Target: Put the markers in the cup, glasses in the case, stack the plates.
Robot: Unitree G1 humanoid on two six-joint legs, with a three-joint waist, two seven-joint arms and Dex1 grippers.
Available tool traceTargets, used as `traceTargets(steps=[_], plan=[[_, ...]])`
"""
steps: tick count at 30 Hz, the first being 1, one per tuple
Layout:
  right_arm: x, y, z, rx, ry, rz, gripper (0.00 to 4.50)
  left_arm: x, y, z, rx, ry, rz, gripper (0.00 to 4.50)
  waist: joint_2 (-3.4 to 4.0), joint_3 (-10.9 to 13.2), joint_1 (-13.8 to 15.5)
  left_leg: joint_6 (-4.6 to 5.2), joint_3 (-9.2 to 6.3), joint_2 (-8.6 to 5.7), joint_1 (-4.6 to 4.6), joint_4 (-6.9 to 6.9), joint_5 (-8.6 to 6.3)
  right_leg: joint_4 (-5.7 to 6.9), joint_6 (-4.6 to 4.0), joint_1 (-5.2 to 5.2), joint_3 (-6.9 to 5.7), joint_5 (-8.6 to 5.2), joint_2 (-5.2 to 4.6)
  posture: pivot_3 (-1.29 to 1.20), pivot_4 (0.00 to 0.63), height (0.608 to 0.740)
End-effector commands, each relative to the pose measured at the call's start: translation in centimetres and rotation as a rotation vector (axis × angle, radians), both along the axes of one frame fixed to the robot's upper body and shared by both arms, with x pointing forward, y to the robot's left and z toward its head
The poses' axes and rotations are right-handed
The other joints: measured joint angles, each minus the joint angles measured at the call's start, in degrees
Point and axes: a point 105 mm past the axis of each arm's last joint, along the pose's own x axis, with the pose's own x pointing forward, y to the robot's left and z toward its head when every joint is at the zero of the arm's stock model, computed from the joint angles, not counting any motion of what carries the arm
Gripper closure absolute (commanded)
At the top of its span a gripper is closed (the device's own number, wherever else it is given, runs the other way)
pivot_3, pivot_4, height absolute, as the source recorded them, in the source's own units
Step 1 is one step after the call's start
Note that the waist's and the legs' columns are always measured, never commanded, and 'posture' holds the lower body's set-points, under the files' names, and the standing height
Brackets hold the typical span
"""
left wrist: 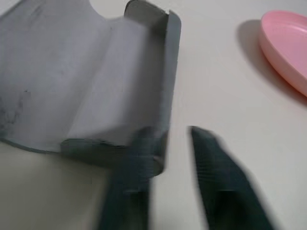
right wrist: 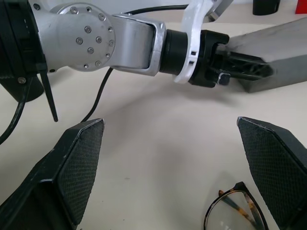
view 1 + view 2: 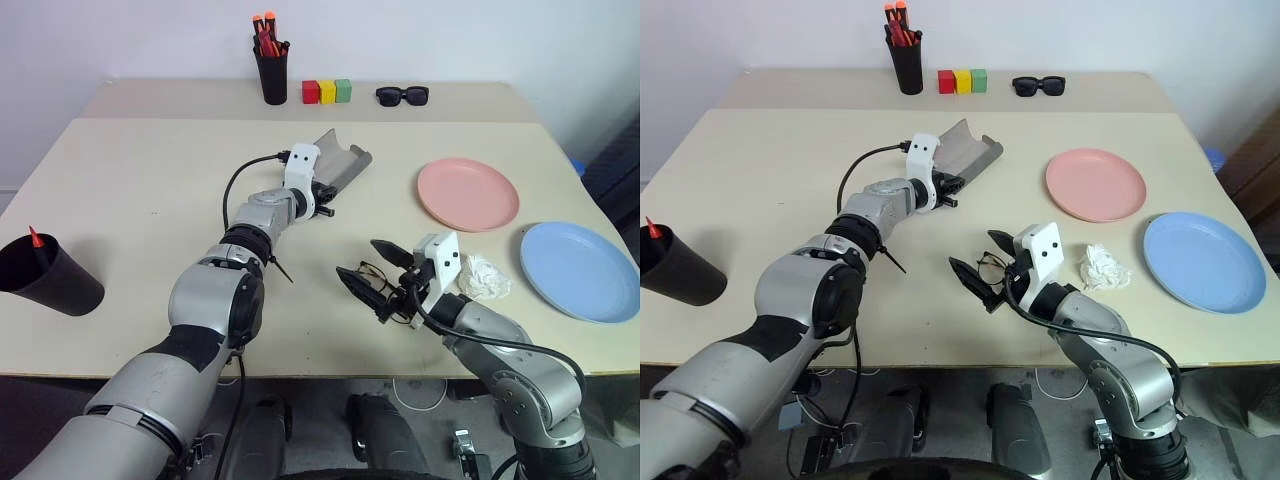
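Grey hinged case (image 3: 338, 163): lies open mid-table, lid tilted up, hollow bare. Step in hand, by judgement: glasses into the case.

Left gripper (image 3: 322, 199): at the case's near corner. The wrist view is smeared and shows a gap between the two fingers, so whether they pinch the wall is uncertain; they are partly open and still closing.

Right gripper (image 3: 372, 271): fingers spread wide, holding nothing, hovering low with the glasses (image 3: 378, 281) just beneath and between them.

Glasses: thin dark frame with a tortoise mottle near the rim, clear roundish lenses, lying on the table well short of the case.

Next move, by judgement: the right fingers must settle over the frame and close on it gently, then carry it to the case while the left steadies the shell.

Plates: pink plate (image 3: 468, 193) and blue plate (image 3: 580, 270), side by side at the robot's right, unstacked.

Cup (image 3: 45, 275): black, at the near left edge, one red-tipped marker (image 3: 35, 238) standing inside.
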Motion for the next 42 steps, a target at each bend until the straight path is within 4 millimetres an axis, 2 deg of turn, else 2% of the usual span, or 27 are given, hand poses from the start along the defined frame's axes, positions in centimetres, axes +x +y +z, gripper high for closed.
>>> traceTargets(steps=[1, 7, 9, 13, 18, 20, 22, 25, 31, 35, 38, 41, 42], plan=[[0.1, -0.5, 1.6, 0.009, -0.078, -0.043, 0.0, 0.0, -0.3, 0.7, -0.024, -0.019, -0.028, 4.48, 0.0, 0.0, 0.0, 0.0, 0.01, 0.0, 0.0, 0.0, 0.0, 0.0, 0.0, 0.0, 0.0, 0.0, 0.0, 0.0, 0.15, 0.74], [2.4, -3.1, 1.6, -0.056, -0.108, -0.218, 0.0, -0.3, 0.3, 1.1, -0.08, -0.028, -0.088, 4.48, 0.0, 0.0, -0.1, 0.0, 0.01, 0.0, 0.0, 0.0, 0.0, 0.0, 0.0, -0.01, 0.0, 0.0, 0.0, 0.0, 0.15, 0.74], [2.9, -4.0, 1.6, -0.093, -0.116, -0.257, 0.0, -0.6, 1.2, 1.1, -0.077, -0.045, -0.136, 4.48, 0.01, 0.0, -0.3, 0.0, 0.01, 0.0, 0.01, -0.02, 0.0, 0.0, 0.0, -0.01, 0.0, 0.0, 0.01, 0.0, 0.15, 0.74], [3.0, -4.5, 1.8, -0.117, -0.128, -0.263, 0.0, -1.3, 3.0, 1.6, -0.105, -0.088, -0.238, 4.48, 0.01, 0.0, -0.4, 0.0, 0.02, 0.02, 0.02, -0.07, 0.0, 0.01, -0.02, -0.04, 0.01, 0.0, 0.02, 0.0, 0.15, 0.74], [2.9, -4.4, 1.9, -0.133, -0.133, -0.219, 0.0, -3.7, 5.5, 1.2, -0.018, -0.137, -0.433, 4.48, 0.02, 0.0, -0.3, 0.0, 0.02, 0.03, 0.01, -0.06, 0.0, 0.02, -0.02, -0.04, 0.02, 0.0, 0.01, 0.0, 0.15, 0.74], [2.7, -4.1, 1.8, -0.143, -0.13, -0.18, 0.0, -5.4, 7.3, 0.6, 0.045, -0.125, -0.533, 4.48, 0.02, 0.0, -0.3, 0.0, 0.02, 0.03, 0.01, -0.05, 0.0, 0.01, -0.03, -0.03, 0.02, 0.0, 0.01, 0.0, 0.15, 0.74], [2.6, -3.9, 1.7, -0.144, -0.125, -0.156, 0.0, -6.6, 8.3, 0.2, 0.074, -0.108, -0.594, 4.48, 0.03, 0.0, -0.4, 0.0, 0.03, 0.05, 0.01, -0.07, 0.0, 0.01, -0.04, -0.03, 0.03, 0.0, 0.01, 0.0, 0.15, 0.74], [2.1, -3.7, 1.3, -0.166, -0.103, -0.099, 0.0, -9.3, 10.0, -0.5, 0.221, -0.101, -0.773, 4.48, 0.04, 0.0, -0.3, 0.0, 0.02, 0.07, 0.01, -0.06, 0.0, 0.02, -0.05, -0.03, 0.03, 0.0, 0.01, 0.0, 0.15, 0.74], [2.1, -4.3, 1.1, -0.192, -0.093, -0.091, 0.0, -11.0, 10.5, -0.3, 0.334, -0.092, -0.92, 4.48, 0.04, 0.0, 0.1, 0.0, 0.02, 0.08, 0.01, 0.04, 0.0, -0.02, -0.07, 0.04, 0.02, -0.01, -0.01, 0.0, 0.15, 0.74], [2.1, -4.7, 1.1, -0.205, -0.09, -0.096, 0.0, -10.9, 10.3, -0.4, 0.402, -0.107, -0.956, 4.48, 0.04, 0.0, 0.0, 0.0, 0.02, 0.08, 0.01, 0.04, 0.0, -0.02, -0.07, 0.04, 0.02, -0.02, 0.01, 0.0, 0.15, 0.74], [2.0, -4.9, 0.9, -0.218, -0.083, -0.096, 0.0, -9.7, 10.3, -0.1, 0.424, -0.14, -0.907, 3.66, 0.04, 0.0, 0.0, 0.0, 0.03, 0.08, 0.01, 0.04, 0.0, -0.02, -0.06, 0.04, 0.02, -0.01, 0.02, 0.0, 0.15, 0.74], [1.9, -5.2, 0.8, -0.234, -0.073, -0.095, 0.0, -8.3, 10.2, 0.5, 0.433, -0.204, -0.826, 2.26, 0.04, 0.0, 0.0, 0.01, 0.02, 0.08, 0.01, 0.04, 0.0, -0.02, -0.05, 0.03, 0.01, -0.01, 0.02, 0.0, 0.15, 0.74], [1.8, -5.3, 0.7, -0.246, -0.066, -0.095, 0.0, -7.9, 10.2, 0.8, 0.433, -0.234, -0.799, 1.63, 0.04, 0.0, 0.0, 0.01, 0.02, 0.08, 0.01, 0.04, 0.0, -0.02, -0.05, 0.04, 0.02, -0.01, 0.02, 0.0, 0.15, 0.74]])
